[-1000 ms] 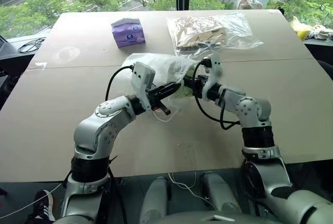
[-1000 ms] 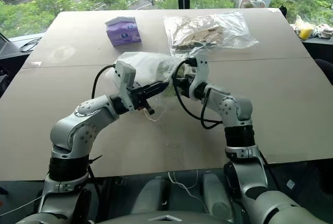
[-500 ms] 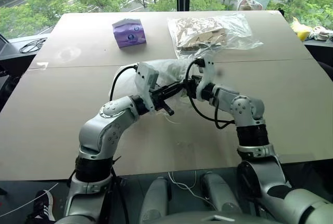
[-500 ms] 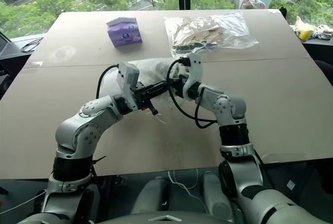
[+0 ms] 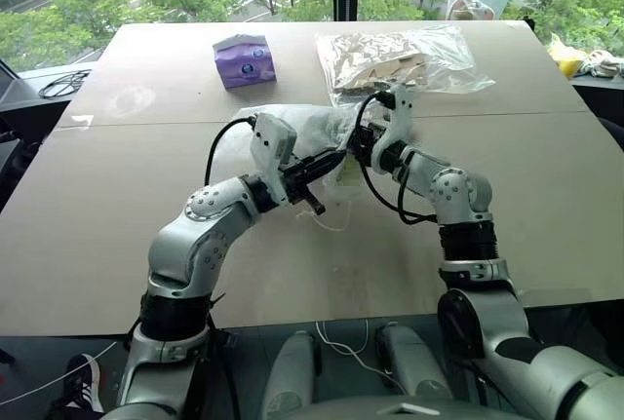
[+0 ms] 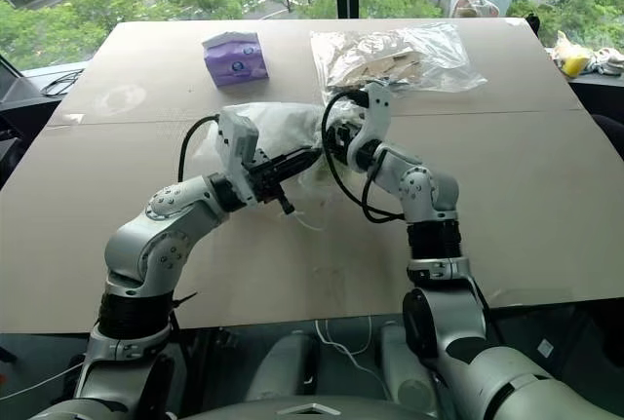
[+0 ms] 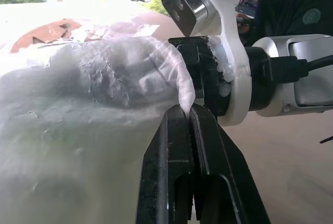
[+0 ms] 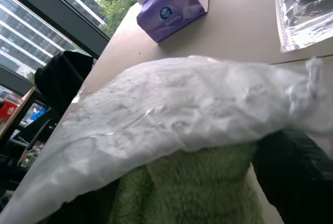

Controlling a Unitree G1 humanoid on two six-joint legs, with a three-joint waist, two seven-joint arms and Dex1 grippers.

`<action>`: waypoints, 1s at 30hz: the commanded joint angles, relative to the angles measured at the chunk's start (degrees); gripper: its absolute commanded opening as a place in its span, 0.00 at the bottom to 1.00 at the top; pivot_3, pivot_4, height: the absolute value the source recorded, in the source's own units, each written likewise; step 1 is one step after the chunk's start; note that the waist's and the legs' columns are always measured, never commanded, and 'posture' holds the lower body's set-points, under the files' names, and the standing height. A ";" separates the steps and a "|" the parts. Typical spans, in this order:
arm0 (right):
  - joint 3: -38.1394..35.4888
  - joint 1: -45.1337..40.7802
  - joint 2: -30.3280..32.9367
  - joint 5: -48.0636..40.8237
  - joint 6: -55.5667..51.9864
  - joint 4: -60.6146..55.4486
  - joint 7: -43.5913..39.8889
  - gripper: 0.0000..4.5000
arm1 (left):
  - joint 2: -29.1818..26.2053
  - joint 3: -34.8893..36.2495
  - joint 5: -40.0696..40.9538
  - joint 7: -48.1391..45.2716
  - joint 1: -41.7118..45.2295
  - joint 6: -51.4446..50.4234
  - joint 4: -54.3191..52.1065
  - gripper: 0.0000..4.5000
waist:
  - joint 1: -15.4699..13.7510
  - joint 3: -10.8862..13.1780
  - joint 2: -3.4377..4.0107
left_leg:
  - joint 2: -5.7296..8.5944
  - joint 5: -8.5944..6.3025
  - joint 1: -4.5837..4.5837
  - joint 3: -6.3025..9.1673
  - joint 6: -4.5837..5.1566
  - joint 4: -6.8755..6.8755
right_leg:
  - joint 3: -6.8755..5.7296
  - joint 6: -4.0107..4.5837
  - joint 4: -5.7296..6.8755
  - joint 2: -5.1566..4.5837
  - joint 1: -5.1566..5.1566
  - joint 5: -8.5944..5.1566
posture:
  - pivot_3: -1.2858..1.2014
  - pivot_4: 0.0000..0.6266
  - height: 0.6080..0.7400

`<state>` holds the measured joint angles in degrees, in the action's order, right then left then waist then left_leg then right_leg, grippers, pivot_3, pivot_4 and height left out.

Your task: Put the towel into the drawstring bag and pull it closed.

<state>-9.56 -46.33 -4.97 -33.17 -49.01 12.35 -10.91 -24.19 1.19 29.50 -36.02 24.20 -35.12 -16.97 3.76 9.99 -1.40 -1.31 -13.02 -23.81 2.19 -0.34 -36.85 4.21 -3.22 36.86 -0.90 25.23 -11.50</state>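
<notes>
I see one drawstring bag (image 5: 302, 128), a thin, crinkled, half-see-through white pouch, lying mid-table with both my grippers at its mouth. My left gripper (image 7: 188, 114) is pinched tight on a fold of the bag's rim, its two black fingers pressed together with the film caught between them. One towel (image 8: 200, 185), fluffy light green terry, sits inside the mouth under the white film, directly ahead of my right gripper (image 5: 363, 143), between its dark fingers (image 8: 294, 167); that gripper is opening and letting go of the cloth. A thin white cord (image 5: 330, 220) trails on the tan table (image 5: 117, 225) below the left gripper. Farther back stand one purple tissue pack (image 5: 244, 59) and one clear plastic bag (image 5: 400, 57) of brown pieces, well apart from each other
</notes>
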 commanded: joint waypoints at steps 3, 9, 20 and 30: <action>2.38 3.15 4.15 -6.39 -9.67 -9.48 -6.73 0.99 | -0.36 3.07 -1.61 1.02 3.87 4.64 3.37 0.00 | -0.09 0.00 0.00 | 0.00 0.00 -0.02 0.00 0.00 0.00 | 0.00 0.00 -0.01 -0.01 0.00 0.00 | 0.52 0.24 1.00; 6.56 7.38 12.81 -6.17 -10.45 -17.12 -13.87 0.99 | -1.19 4.32 -3.56 1.45 5.71 7.75 7.21 0.00 | 0.06 0.00 0.00 | 0.01 0.00 -0.01 0.00 0.00 0.00 | 0.00 -0.01 0.00 -0.01 0.00 0.00 | 0.52 0.24 1.00; 24.96 7.26 21.73 25.35 27.56 -1.11 -17.26 0.99 | -1.32 6.22 -0.64 -0.08 5.97 7.25 7.04 0.00 | 0.40 0.00 -0.01 | -0.03 0.00 0.07 -0.10 0.00 -0.06 | 0.07 -0.03 0.07 0.04 0.01 0.00 | 0.52 0.24 1.00; 22.86 -4.64 13.13 33.07 43.59 27.49 -10.01 0.99 | -1.97 8.57 2.39 0.28 5.90 5.39 5.98 0.00 | 0.01 0.00 -0.03 | 0.02 0.00 0.00 -0.10 -0.01 -0.19 | 0.07 -0.03 0.08 -0.05 -0.02 0.03 | 0.52 0.24 1.00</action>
<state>15.42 -48.90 8.35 -0.58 -8.96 37.65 -23.03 -25.65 8.87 30.77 -35.41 29.39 -29.87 -8.27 3.78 9.99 -1.43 -1.28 -13.02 -23.81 2.09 -0.35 -37.04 4.28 -3.24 36.94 -0.95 25.21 -11.47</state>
